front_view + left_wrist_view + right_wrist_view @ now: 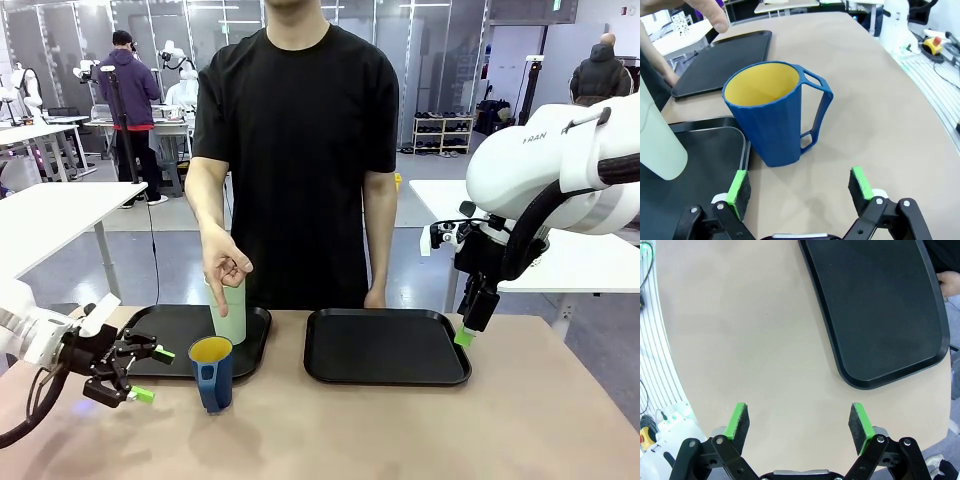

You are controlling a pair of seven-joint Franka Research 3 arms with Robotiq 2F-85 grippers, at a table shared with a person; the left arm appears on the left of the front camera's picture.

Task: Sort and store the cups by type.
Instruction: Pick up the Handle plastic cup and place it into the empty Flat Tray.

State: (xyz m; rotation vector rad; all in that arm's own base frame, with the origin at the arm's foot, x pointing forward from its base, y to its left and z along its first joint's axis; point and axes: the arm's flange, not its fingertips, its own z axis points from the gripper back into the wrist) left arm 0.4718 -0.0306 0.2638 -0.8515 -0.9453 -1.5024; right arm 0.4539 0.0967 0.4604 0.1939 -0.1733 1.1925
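Looking across the table (400,430), we see the dark blue mug (212,375) standing upright on the bare tabletop, just off the near edge of the left tray (170,325), at about 5 o'clock from that tray's middle. Its yellow-orange inside shows from above, and in the left wrist view its handle points toward 3 o'clock. The mint-green tumbler (231,315) stands upright inside the left tray, near its 3 o'clock edge and at 12 o'clock from the mug. The person's hand (225,270) hangs over the tumbler's rim with the index finger pointing down along its front; we cannot tell whether it touches. Our left gripper (153,374) sits low over the table at 9 o'clock from the mug, near it but apart, jaws spread wide and holding nothing; in its wrist view the mug stands at 12 o'clock between the lines of the two green pads (737,185). Our right gripper (464,338) hangs at the 3 o'clock edge of the right tray (385,345), and its wrist view shows the fingers wide apart over bare table.
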